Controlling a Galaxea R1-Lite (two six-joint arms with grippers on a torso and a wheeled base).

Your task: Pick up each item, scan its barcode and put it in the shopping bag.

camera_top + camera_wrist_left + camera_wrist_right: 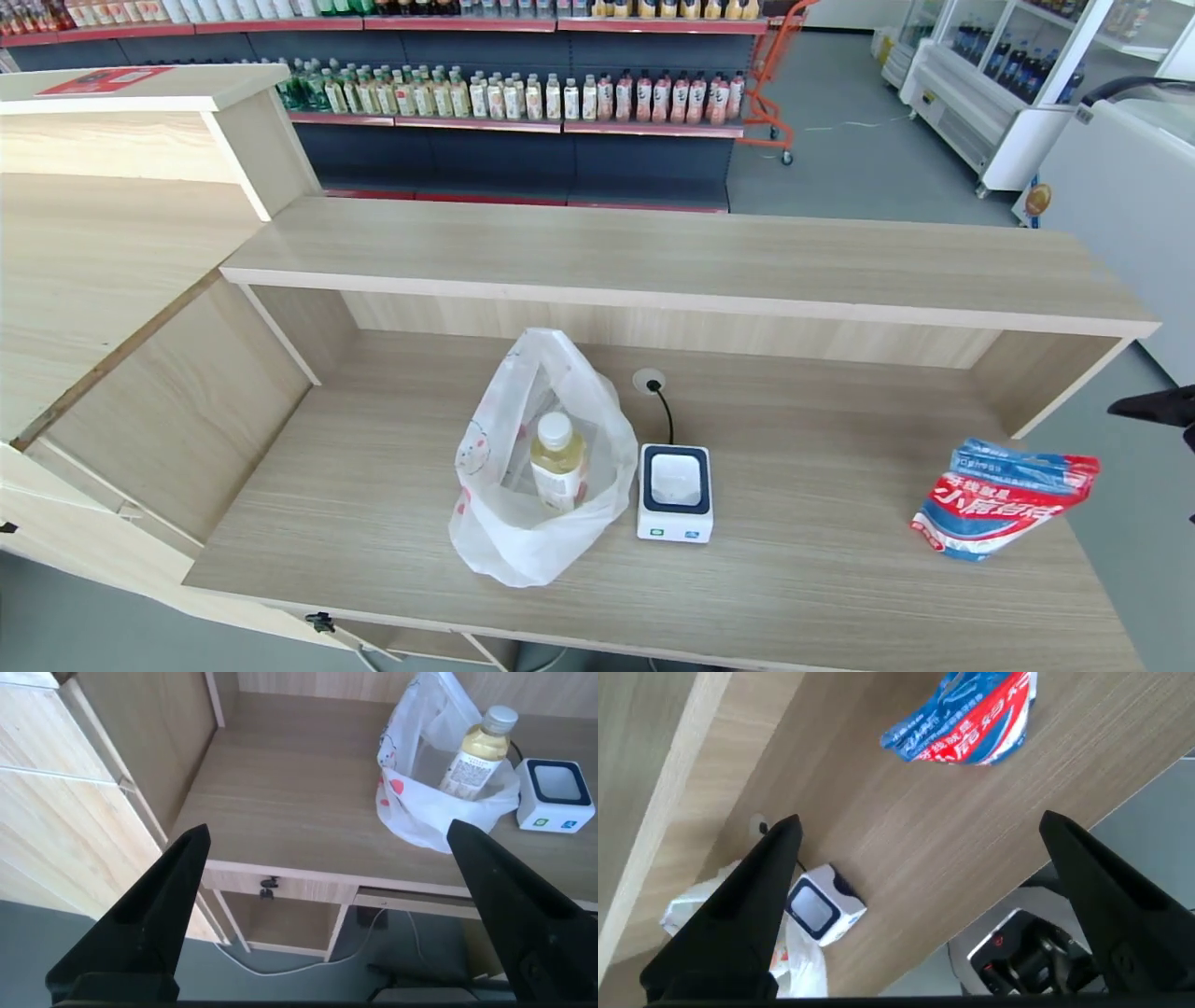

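A white plastic shopping bag (pixel 504 523) stands open at the middle of the counter with a pale yellow drink bottle (pixel 558 462) upright inside it. Just right of the bag sits the white barcode scanner (pixel 674 493), its window facing up. A red, white and blue snack pouch (pixel 1004 497) lies flat near the counter's right end. My left gripper (pixel 327 840) hangs open and empty off the counter's front left corner, well away from the bag (pixel 425 812). My right gripper (pixel 922 826) is open and empty, high above the counter near its right end.
The wooden counter (pixel 794 560) has a raised ledge (pixel 691 252) along its back and a side wall (pixel 177 411) on the left. The scanner's black cable (pixel 665 411) runs to a hole behind it. Shelves of bottles (pixel 523 93) and freezers stand in the shop beyond.
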